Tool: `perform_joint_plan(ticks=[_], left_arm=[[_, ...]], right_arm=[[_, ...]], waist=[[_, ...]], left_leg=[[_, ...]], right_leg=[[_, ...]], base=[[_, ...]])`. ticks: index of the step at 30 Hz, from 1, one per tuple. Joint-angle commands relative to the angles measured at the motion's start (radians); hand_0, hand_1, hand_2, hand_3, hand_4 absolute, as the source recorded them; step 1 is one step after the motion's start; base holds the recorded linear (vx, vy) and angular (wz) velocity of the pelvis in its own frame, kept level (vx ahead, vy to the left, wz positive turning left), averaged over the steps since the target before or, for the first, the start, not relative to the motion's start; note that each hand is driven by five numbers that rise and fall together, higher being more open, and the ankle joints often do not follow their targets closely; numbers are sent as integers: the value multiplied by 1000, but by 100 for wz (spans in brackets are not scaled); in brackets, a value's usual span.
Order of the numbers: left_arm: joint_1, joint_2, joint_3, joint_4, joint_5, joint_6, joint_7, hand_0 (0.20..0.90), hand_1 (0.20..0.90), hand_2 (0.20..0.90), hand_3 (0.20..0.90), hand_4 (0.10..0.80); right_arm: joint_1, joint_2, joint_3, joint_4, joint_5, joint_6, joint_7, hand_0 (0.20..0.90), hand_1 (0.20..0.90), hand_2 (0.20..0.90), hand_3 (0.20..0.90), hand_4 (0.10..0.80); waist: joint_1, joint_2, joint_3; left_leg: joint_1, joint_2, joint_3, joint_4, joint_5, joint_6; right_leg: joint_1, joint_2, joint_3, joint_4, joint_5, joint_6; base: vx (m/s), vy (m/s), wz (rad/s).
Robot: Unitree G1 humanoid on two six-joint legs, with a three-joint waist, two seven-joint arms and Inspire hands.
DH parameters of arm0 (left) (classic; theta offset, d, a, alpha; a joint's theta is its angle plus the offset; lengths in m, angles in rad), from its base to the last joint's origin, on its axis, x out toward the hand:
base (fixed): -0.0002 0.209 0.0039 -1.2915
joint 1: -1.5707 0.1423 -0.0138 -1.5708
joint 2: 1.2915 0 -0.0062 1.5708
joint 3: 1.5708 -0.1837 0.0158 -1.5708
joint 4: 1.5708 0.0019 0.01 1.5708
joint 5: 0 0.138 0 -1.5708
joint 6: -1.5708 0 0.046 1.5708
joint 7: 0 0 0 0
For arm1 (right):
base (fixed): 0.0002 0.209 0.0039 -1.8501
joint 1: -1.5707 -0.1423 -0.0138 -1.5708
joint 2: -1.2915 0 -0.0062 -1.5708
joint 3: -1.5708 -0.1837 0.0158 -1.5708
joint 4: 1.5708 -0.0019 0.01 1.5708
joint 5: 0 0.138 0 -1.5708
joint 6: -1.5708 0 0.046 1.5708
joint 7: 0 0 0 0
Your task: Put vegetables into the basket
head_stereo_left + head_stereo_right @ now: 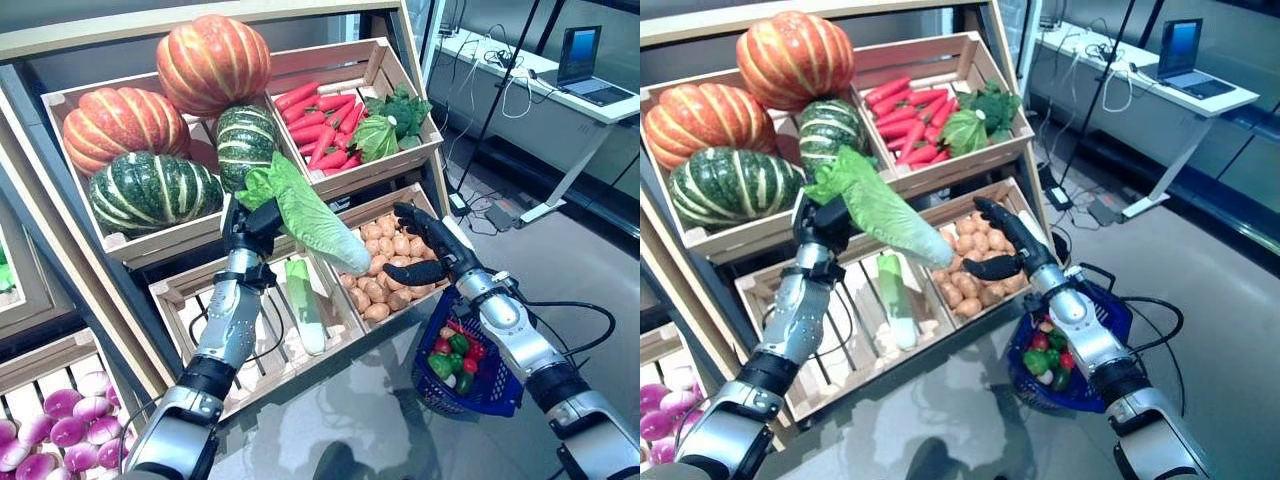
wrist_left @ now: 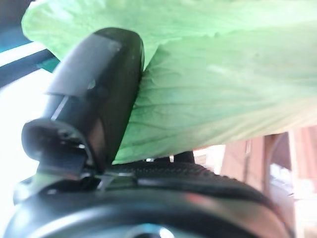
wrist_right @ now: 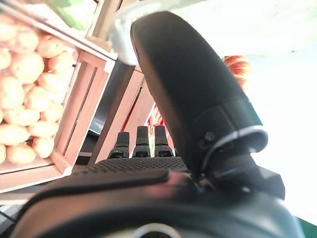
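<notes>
A long green lettuce (image 1: 312, 216) hangs in front of the wooden shelf, and my left hand (image 1: 246, 231) is shut on its leafy end; the left wrist view shows the thumb (image 2: 101, 84) pressed against the leaves (image 2: 223, 84). The lettuce's pale stem end points at my right hand (image 1: 432, 246), which is open just beside it, above the potato crate (image 1: 385, 275). A blue basket (image 1: 497, 398) stands below my right forearm and holds red and green peppers (image 1: 455, 355). In the right wrist view, the thumb (image 3: 188, 89) stands straight.
The shelf holds orange and green pumpkins (image 1: 150, 150), a crate of carrots (image 1: 320, 120) with leafy greens (image 1: 385, 128), and a green and white vegetable (image 1: 305, 305) in the slatted crate below. Purple turnips (image 1: 60, 430) are at the lower left. A desk with a laptop (image 1: 585, 65) stands at the right.
</notes>
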Motion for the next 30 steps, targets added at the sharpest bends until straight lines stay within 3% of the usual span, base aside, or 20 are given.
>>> perform_joint_plan(ticks=[1, 7, 19, 30], left_arm=[[-81, 5, 1, -67, 4, -59, -61, 300, 300, 300, 300, 400], [-64, -6, -28, -92, -7, -5, -89, 300, 300, 300, 300, 400], [-30, 1, -111, -166, 101, 70, -142, 300, 300, 300, 300, 400], [-22, -39, -182, -168, 67, 123, -196, 300, 300, 300, 300, 400]], right_arm=[[-138, 33, 32, -5, 117, 1, 67, 900, 900, 900, 900, 800], [-156, 65, 65, 13, 251, 93, 229, 900, 900, 900, 900, 800], [-196, 101, 117, 54, 327, 274, 411, 900, 900, 900, 900, 800], [-300, 144, 164, 109, 386, 403, 413, 900, 900, 900, 900, 800]], waist=[[9, -19, -115], [26, -23, -118], [54, -33, -121], [71, -40, -124]], left_leg=[[-50, -63, -25, -9, -48, 74], [-37, -64, -32, -9, -54, 71], [-17, -67, -49, -9, -62, 72], [-9, -70, -56, -9, -64, 77]], right_leg=[[25, 7, -28, 3, -75, -61], [40, 4, -48, 3, -81, -60], [67, -3, -70, 3, -89, -60], [74, -2, -68, 3, -87, -64]], base=[[0, 0, 0], [14, -15, 10], [18, -2, 6], [5, 3, 1]])
